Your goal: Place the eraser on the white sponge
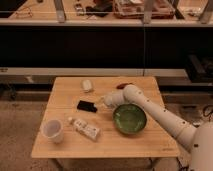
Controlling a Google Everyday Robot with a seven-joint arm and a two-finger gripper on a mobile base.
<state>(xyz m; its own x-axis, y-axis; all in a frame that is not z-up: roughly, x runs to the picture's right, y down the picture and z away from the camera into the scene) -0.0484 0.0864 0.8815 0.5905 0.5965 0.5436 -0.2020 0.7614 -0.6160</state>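
The eraser (86, 105) is a small flat black slab lying on the wooden table (65, 95), left of centre. The white sponge (87, 85) is a small whitish rounded block further back on the table, a little behind the eraser. My gripper (101, 103) is low over the table, right at the eraser's right end, at the tip of the white arm (150, 107) that reaches in from the right. I cannot tell whether it touches the eraser.
A green bowl (129, 119) sits under the arm at the right. A white printed tube (85, 129) and a translucent white cup (53, 131) lie near the front left. A reddish-brown object (125, 85) lies at the back right. Dark shelving stands behind the table.
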